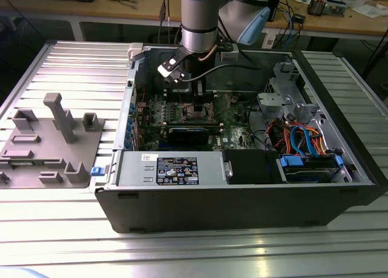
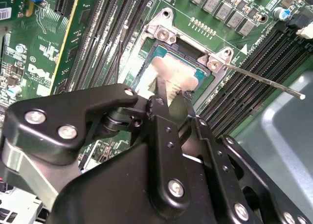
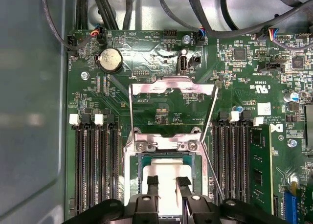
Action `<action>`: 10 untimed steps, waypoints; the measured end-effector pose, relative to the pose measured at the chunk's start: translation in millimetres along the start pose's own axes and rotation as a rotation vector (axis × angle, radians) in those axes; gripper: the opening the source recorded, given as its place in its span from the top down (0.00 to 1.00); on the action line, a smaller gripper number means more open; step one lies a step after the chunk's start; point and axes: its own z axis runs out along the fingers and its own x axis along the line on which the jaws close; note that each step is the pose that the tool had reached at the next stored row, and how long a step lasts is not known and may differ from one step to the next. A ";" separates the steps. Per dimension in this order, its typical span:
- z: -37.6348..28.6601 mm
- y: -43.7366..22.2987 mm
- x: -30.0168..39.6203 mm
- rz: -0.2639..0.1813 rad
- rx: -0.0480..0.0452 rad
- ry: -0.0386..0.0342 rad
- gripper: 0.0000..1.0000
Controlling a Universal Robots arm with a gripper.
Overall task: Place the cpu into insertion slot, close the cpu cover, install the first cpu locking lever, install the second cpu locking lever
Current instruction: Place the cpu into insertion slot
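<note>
On the exterior view's left a grey moulded fixture [image 1: 51, 138] lay on the ribbed metal table [image 1: 194, 254], beside the open computer case [image 1: 242, 199] that held the arm's end. In the first wrist view, memory slots [image 3: 95, 165] flanked the socket. The cpu [image 3: 167, 168] sat in the socket, with the cpu cover [image 3: 171, 87] standing open beyond it. The gripper [image 3: 167, 179] hung over the cpu, its fingers [image 3: 153, 182] slightly apart and pinching nothing. A thin locking lever [image 3: 211, 170] slanted just beside the socket.
</note>
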 end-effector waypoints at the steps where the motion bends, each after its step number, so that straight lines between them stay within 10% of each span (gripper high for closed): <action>1: 0.0 0.0 0.0 0.000 0.0002 0.0000 0.73; 10: 0.0 0.0 0.0 0.000 0.0042 0.0000 0.89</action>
